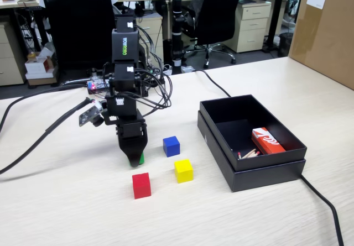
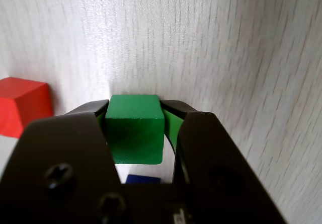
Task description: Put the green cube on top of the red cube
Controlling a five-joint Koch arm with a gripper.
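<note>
The black claw (image 2: 135, 114) grips the small matte bright-green cube (image 2: 135, 128) between its two jaws, low over the pale wood-grain worktop (image 2: 226, 58). The small matte red cube (image 2: 22, 105) sits on the worktop just left in the wrist view.

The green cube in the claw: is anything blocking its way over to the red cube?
Nothing visible does. The green cube sits between the claw's jaws, and only bare table lies between it and the red cube. The blue cube and yellow cube stand off to the right in the fixed view.
</note>
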